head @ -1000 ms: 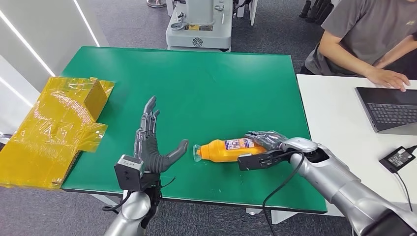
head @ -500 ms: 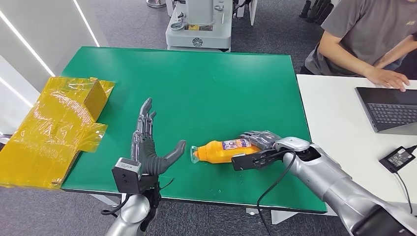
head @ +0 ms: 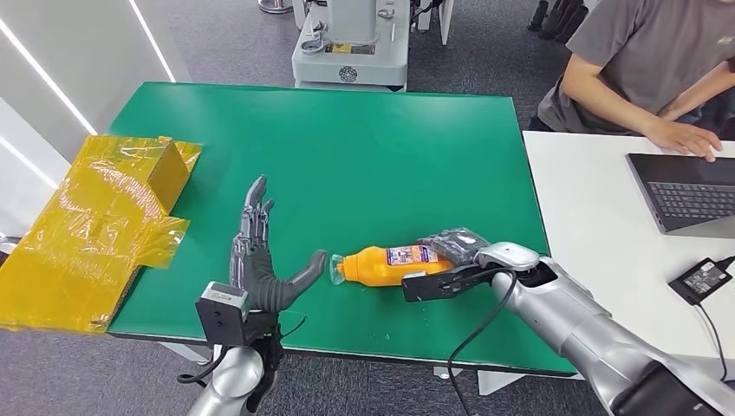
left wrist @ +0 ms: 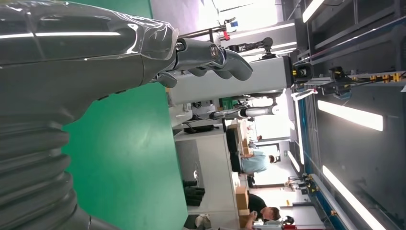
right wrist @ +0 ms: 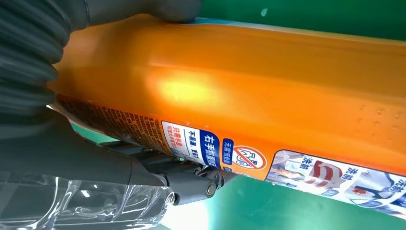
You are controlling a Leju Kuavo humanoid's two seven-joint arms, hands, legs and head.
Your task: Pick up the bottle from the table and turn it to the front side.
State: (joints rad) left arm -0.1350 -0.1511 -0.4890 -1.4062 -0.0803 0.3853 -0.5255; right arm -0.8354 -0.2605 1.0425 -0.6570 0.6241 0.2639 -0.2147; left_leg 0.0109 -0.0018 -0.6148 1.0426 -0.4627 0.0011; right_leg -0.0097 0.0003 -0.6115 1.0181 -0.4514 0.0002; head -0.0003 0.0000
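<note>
bottle held on its side, cap toward left hand

right hand (head: 455, 256) grips the base end of the bottle (head: 390, 263), near edge of the table (head: 390, 147). long axis runs left-right, cap pointing left. left hand (head: 260, 260) spread wide, holding nothing, thumb just beside the cap; it is the nearer free hand.

A green table (head: 347, 147) stands on grey carpet floor (head: 225, 43). To its right, touching, is a white desk (head: 598, 225) with an open laptop (head: 689, 192) and a black power adapter (head: 700, 279); a seated person (head: 646, 61) in a grey shirt types there. Yellow-wrapped cardboard (head: 91, 230) overhangs the green table's left edge. A grey machine base (head: 351, 43) stands beyond. Long ceiling lights (left wrist: 349, 115) glow overhead.
</note>
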